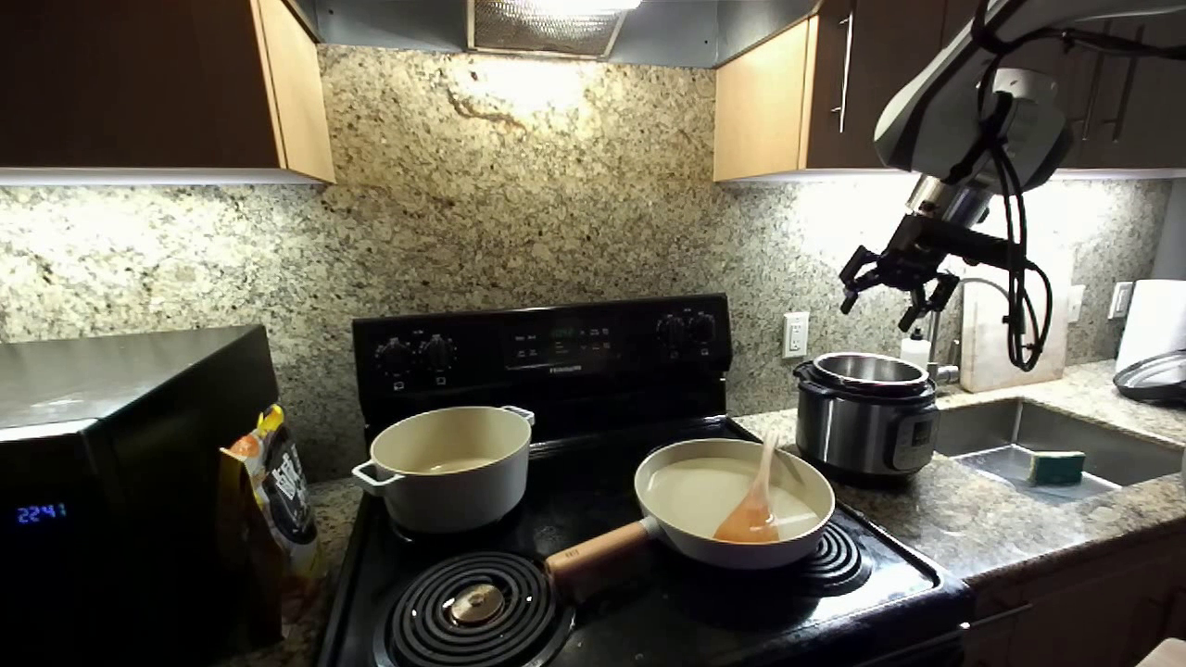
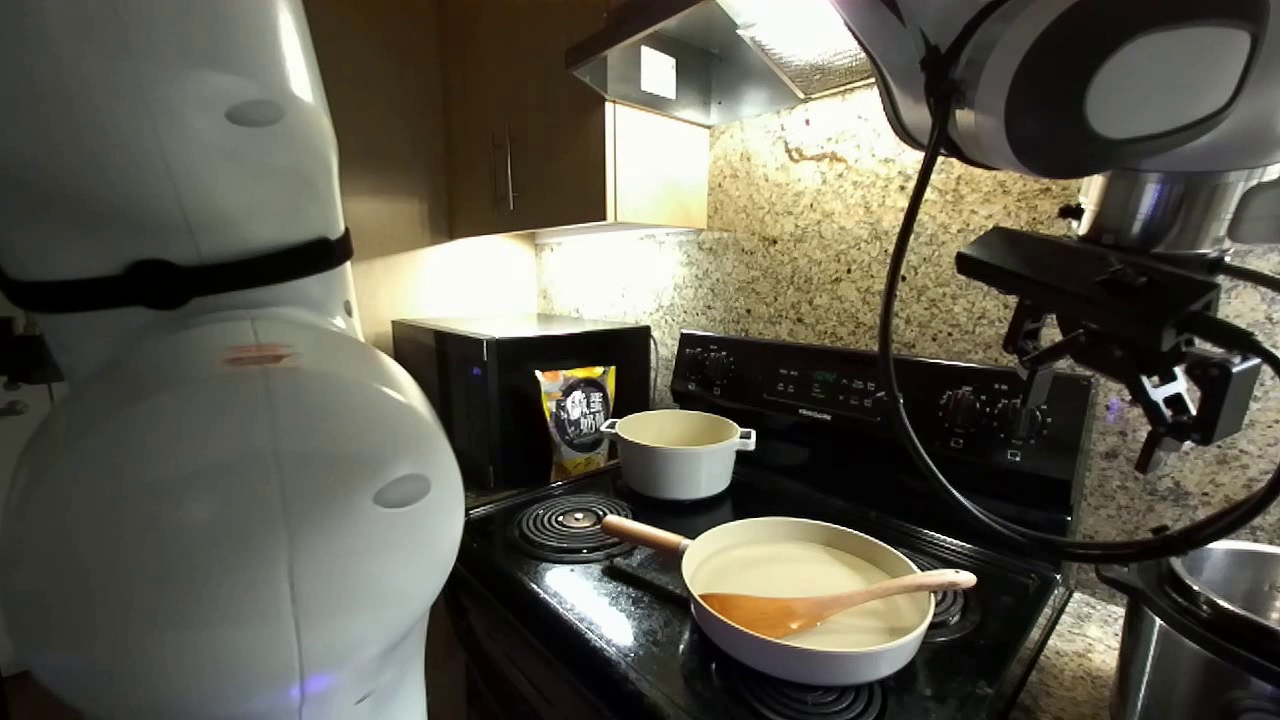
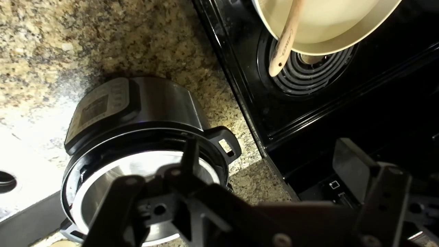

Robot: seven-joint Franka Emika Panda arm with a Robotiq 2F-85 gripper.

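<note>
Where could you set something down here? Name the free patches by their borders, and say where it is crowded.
Free: the coil burner in front of the white pot, near the pan handle; the counter between stove, pressure cooker and sink. Crowded: around the pan, whose spoon juts past its rim, and the narrow gap between cooker and stove.

Your open-topped electric cooker (image 1: 866, 421), steel with black trim, stands upright on the speckled counter (image 1: 936, 528), a steel inner pot (image 1: 869, 371) seated inside. In your wrist view, its control panel (image 3: 99, 108) sits at 11 o'clock, one black side handle (image 3: 219, 132) at 2.
</note>
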